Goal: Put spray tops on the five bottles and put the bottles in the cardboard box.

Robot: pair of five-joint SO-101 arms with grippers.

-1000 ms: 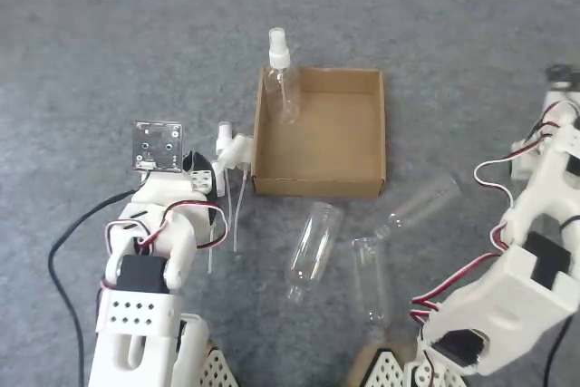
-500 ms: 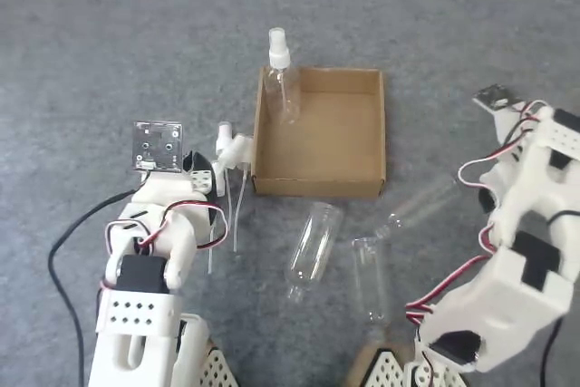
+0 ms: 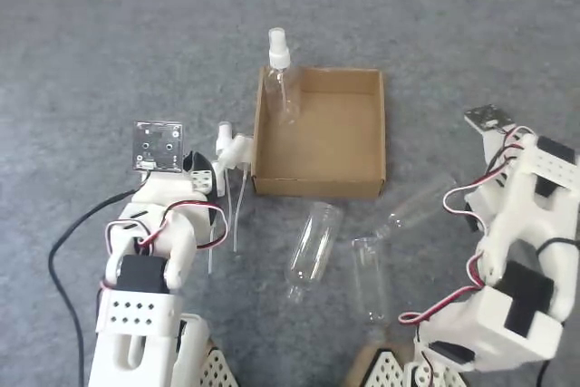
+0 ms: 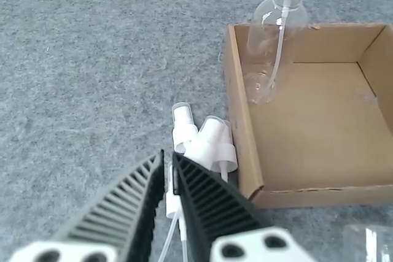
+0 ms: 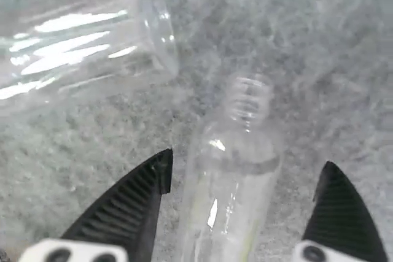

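Right gripper (image 5: 245, 165) fingers are spread wide either side of a clear bottle (image 5: 228, 213) lying flat on the carpet (image 3: 109, 61), arm folded low over it. From the high view the bottle runs 2 to 8 o'clock, neck at 8. Left gripper (image 4: 167, 161) is pinched nearly together by the spray tops (image 4: 209, 145), at 9 o'clock of the box (image 4: 241, 151).

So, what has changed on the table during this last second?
The right arm swung in from the right side toward the lying bottles; its open claw now straddles one capless bottle. Nothing was gripped or released. The left arm, box and spray tops stayed put.
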